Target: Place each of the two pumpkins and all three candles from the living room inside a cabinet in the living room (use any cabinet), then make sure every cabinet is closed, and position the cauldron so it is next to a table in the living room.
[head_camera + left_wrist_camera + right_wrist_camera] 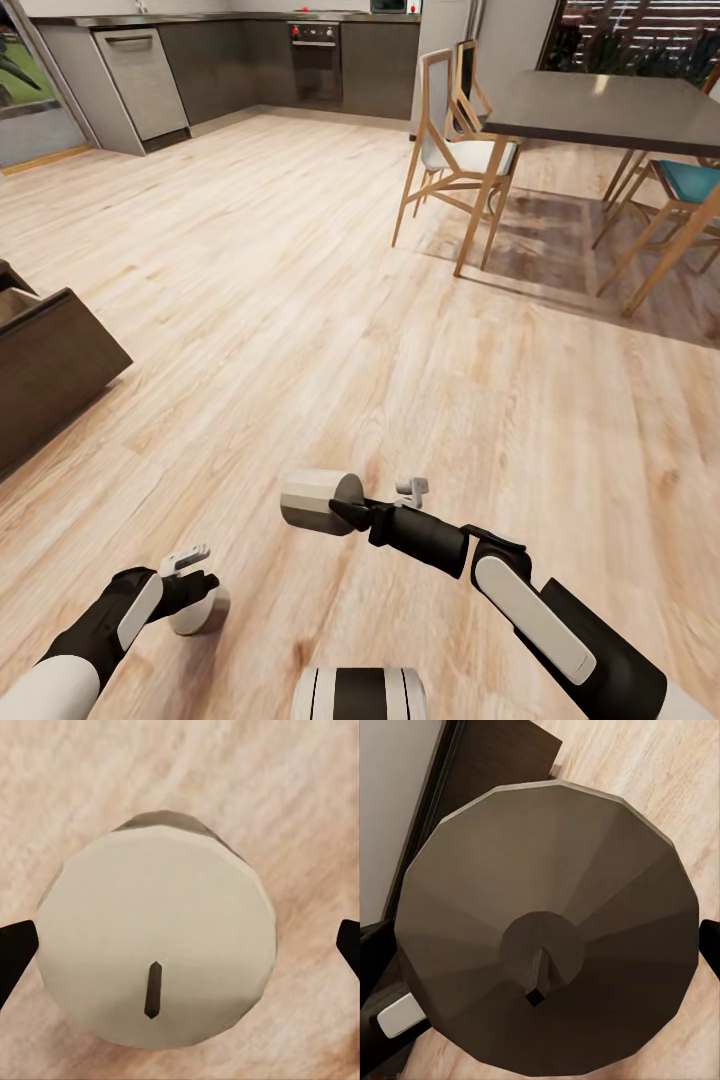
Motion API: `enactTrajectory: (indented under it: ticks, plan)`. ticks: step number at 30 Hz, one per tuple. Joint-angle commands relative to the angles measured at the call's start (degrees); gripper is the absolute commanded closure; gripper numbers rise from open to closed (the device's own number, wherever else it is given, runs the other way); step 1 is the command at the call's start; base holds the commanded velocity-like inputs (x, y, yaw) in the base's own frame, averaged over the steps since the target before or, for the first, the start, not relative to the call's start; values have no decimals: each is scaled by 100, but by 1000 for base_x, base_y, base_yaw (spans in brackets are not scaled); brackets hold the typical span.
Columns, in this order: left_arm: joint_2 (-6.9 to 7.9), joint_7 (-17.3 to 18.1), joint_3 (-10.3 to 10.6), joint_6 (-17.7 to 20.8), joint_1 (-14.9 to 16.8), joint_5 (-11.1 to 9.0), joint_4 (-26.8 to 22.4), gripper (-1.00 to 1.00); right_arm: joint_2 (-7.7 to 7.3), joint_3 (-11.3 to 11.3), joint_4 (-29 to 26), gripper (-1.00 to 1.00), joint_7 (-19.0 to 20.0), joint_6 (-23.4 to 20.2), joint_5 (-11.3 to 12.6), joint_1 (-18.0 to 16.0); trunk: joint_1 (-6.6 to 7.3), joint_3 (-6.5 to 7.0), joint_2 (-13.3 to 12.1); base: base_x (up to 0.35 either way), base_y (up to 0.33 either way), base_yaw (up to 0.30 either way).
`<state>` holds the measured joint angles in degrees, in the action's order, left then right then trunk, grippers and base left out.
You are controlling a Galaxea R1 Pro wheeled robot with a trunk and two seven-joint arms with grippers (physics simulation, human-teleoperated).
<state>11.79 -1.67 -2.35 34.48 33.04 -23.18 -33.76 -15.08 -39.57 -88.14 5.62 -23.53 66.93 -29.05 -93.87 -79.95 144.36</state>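
Each claw held a candle, the left claw (pixel 190 590) gripping one candle (pixel 203 607) low and the right claw (pixel 350 513) another candle (pixel 315 501), so turning gently toward the open cabinet (pixel 45 375) at left seemed wise.

Two stubby off-white candles, one (pixel 320 500) lying sideways, one (pixel 200 610) upright; dark-brown cabinet (pixel 50 370) open.

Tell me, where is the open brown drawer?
In the head view the open drawer juts out at the left edge, ahead of the left hand, which holds a candle.
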Motion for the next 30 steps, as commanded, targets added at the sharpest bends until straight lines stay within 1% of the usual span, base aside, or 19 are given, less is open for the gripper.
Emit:
enactTrajectory:
  ticks: [1, 12, 30]
  plan:
    - [-1, -18, -12, 32, 1, -45, -8, -100, -4, -5, -2, 100, -9, -11, 29, -4, 0, -4, 2, 107, 53, 0]
    - [-1, -18, -28, 32, 1, -49, -8, -100, -4, -6, 7, 100, -9, -11, 25, -4, 0, -4, 2, 30, 47, 0]
    - [-1, -26, -35, 32, 1, -38, -8, -100, -5, -18, 5, 100, 1, -11, 21, -4, 0, -4, 2, 0, 2, 0]
